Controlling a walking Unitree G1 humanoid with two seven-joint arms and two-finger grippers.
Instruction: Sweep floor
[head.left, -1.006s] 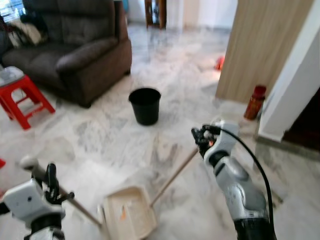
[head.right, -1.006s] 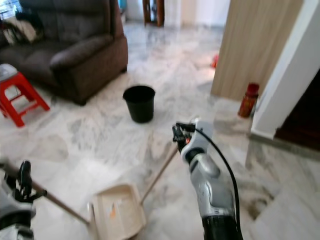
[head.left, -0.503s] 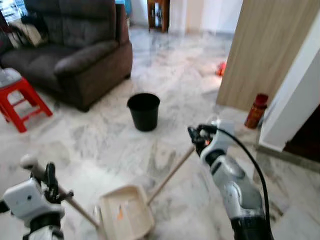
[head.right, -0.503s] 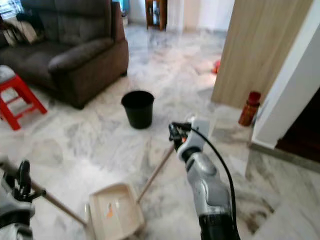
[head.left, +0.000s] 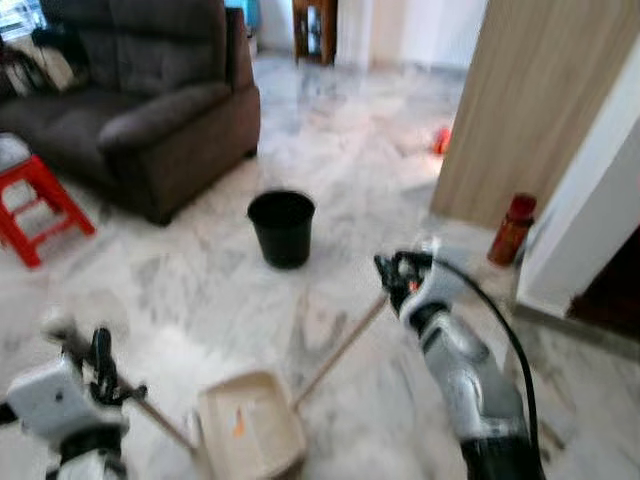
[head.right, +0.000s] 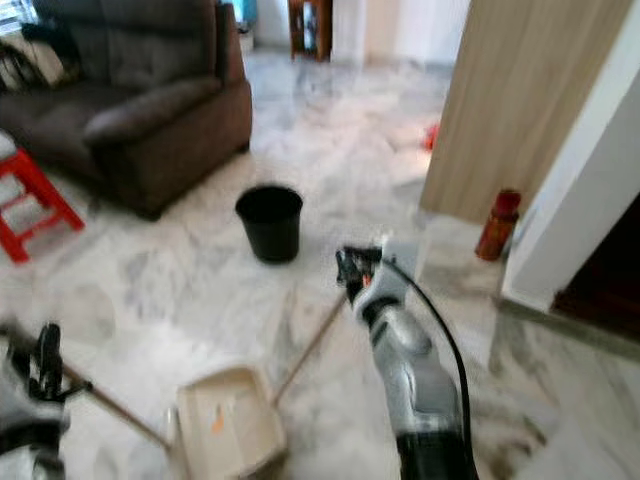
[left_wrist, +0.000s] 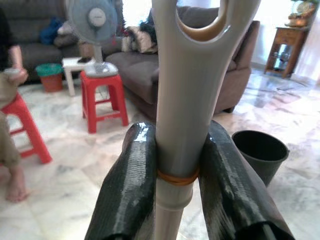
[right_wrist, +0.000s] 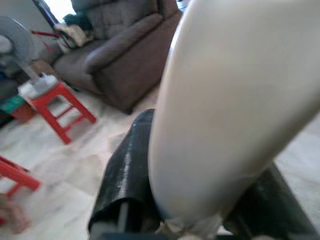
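One dark sofa (head.left: 150, 110) fills the far left, with a marble floor (head.left: 200, 280) spreading out in front of it. Two red stools (left_wrist: 102, 100) show in the left wrist view, one white fan (left_wrist: 92, 30) sitting on the farther one, and a person's bare foot (left_wrist: 15, 185) at the edge. One black bucket (head.left: 282, 228) stands mid-floor, well apart from the tools. One red bottle (head.left: 511, 230) waits by the wall on the right.

Now the tools, two of them. One cream dustpan (head.left: 250, 430) rests low on the floor, with a small orange scrap lying in it; its long handle (head.left: 340, 350) runs up into the right hand (head.left: 398, 275), which is clamped around the top. The left hand (left_wrist: 182, 170) grips a pale broom handle (left_wrist: 187, 100) just under its hanging loop, fingers (left_wrist: 132, 185) pressed tight on both sides. Both sticks look light, stiff and smooth plastic, likely slippery, so a firm hold near the top suits steering.
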